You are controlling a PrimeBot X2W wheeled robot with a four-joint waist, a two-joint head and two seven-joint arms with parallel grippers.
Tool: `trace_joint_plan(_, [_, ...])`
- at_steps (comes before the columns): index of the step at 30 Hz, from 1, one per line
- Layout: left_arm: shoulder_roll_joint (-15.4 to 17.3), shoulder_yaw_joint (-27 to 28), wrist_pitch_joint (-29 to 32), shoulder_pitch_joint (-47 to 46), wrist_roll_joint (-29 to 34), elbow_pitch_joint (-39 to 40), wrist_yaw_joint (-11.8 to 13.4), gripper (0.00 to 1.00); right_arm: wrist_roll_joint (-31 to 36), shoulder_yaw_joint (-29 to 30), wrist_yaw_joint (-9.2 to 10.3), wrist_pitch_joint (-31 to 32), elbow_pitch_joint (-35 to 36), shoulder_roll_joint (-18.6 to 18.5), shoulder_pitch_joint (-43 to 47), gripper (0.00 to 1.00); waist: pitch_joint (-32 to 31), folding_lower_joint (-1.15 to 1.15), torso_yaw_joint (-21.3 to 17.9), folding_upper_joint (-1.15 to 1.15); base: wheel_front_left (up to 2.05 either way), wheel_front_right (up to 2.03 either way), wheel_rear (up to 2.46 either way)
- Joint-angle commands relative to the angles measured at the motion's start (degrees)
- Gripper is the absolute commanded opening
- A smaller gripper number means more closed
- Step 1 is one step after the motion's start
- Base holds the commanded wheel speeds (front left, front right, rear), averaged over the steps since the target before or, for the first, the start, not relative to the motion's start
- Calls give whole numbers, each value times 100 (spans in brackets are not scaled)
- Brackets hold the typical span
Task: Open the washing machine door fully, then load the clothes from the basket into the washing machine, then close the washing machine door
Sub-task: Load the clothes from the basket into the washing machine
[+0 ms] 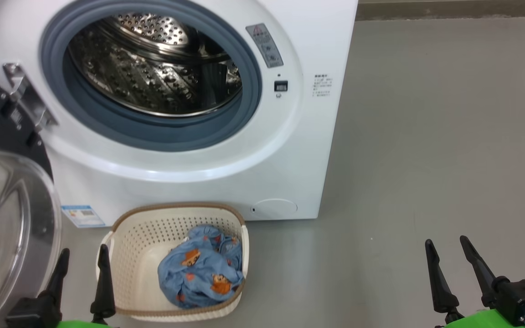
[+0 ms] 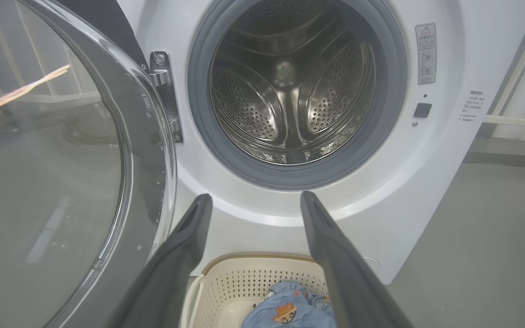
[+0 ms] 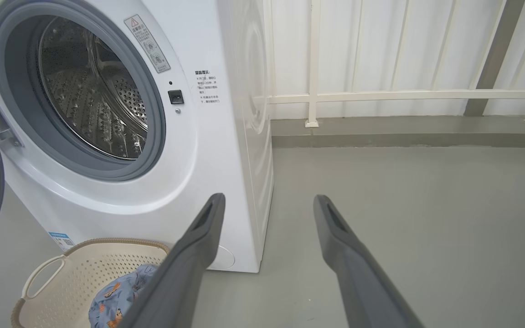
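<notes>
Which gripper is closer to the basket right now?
Left. The left gripper sits at the left rim of the basket; the right gripper is well off to its right.

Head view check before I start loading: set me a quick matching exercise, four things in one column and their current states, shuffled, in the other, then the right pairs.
Things:
1. washing machine door
2. clothes
3. steel drum
4. right gripper

States:
A. bundled in the basket
B. swung open, at the left
C. fingers apart, holding nothing
D. bare, no garment inside

Pairs: 1-B, 2-A, 3-D, 4-C.
</notes>
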State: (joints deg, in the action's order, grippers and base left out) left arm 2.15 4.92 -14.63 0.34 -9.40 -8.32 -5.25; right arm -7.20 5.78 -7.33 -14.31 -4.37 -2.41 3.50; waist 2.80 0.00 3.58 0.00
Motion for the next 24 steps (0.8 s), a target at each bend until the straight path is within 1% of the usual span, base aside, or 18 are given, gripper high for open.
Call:
trace_joint_plan(1, [73,198,-37,-181,-5,146,35,100,-20,-170,-16,-69,166,-47,-187,100,8,0,-3,0,114,-114,0])
trace_joint_plan(8, [73,97,-37,-144,-19,112,-26,100,-18,-184,-16,-69,178,-47,-206,100,63,0,-8,0,60,-60,0])
trace_joint_plan(24, [73,-34,-37,-151,-174,122,-33,100,-6,-207,-16,-69,160,-47,-258,100,193,0,26,0,1,-1,0])
